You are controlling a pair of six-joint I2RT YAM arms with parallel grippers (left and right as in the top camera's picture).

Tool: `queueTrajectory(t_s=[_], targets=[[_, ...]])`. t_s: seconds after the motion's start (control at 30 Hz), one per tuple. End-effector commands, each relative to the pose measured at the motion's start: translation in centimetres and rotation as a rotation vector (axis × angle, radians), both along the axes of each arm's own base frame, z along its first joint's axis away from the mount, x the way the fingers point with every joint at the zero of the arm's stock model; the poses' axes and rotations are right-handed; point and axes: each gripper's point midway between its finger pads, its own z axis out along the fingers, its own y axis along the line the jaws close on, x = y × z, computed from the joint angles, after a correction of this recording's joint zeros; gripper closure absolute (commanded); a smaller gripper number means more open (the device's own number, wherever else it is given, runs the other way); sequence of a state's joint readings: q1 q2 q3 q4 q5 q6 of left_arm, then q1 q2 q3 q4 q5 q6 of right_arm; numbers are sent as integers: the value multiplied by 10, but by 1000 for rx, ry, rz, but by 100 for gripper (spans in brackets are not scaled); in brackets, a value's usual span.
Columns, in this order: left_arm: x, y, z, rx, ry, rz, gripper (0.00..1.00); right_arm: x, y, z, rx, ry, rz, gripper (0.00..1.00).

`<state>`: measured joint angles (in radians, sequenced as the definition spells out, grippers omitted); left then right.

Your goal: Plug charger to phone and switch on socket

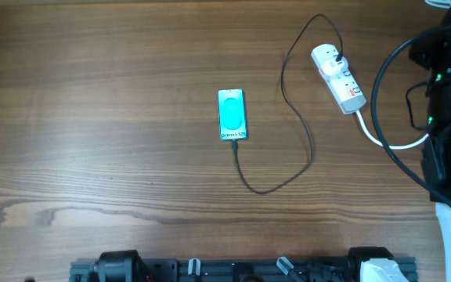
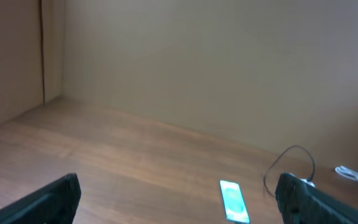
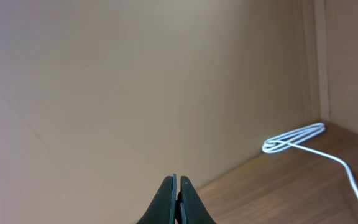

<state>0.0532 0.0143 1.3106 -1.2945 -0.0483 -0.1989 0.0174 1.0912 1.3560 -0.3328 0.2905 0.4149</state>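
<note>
The phone [image 1: 232, 114], its teal screen lit, lies flat mid-table and also shows in the left wrist view, where the phone [image 2: 234, 200] sits far ahead. The charger's thin black cable [image 1: 309, 149] runs from the phone's near short edge in a wide loop to its white adapter [image 1: 326, 56], plugged into the socket strip [image 1: 345, 86]. My left gripper [image 2: 178, 182] is open with nothing between its fingers, well back from the phone. My right gripper [image 3: 177, 178] is shut on nothing and faces the wall; its arm [image 1: 445, 86] stands right of the socket.
The socket's thick white cord [image 1: 384, 142] curves toward the right arm and lies coiled by the back corner as the white cord [image 3: 294, 137]. Arm bases [image 1: 241, 269] line the near table edge. Beige walls enclose the wooden table [image 1: 92, 117].
</note>
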Motion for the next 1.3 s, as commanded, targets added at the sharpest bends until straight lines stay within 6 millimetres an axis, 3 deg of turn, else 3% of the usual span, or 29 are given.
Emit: queueTrajectory(t_s=[0.0, 0.13, 0.37, 0.7, 0.97, 1.27], targets=[[29, 3, -12, 3, 29, 6, 0, -8, 8, 12, 9, -37, 44, 95], [64, 5, -30, 1, 69, 6, 0, -9, 8, 13, 9, -39, 45, 95], [119, 2, -28, -148, -48, -27, 0, -9, 8, 13, 9, -39, 48, 94], [193, -5, -95, -154, -42, -88, 0, -9, 8, 13, 8, -39, 48, 94], [221, -3, -127, -147, -113, -96, 0, -9, 8, 13, 8, -38, 48, 93], [231, -4, -165, -153, -44, -98, 0, -8, 8, 11, 10, -33, 49, 93]])
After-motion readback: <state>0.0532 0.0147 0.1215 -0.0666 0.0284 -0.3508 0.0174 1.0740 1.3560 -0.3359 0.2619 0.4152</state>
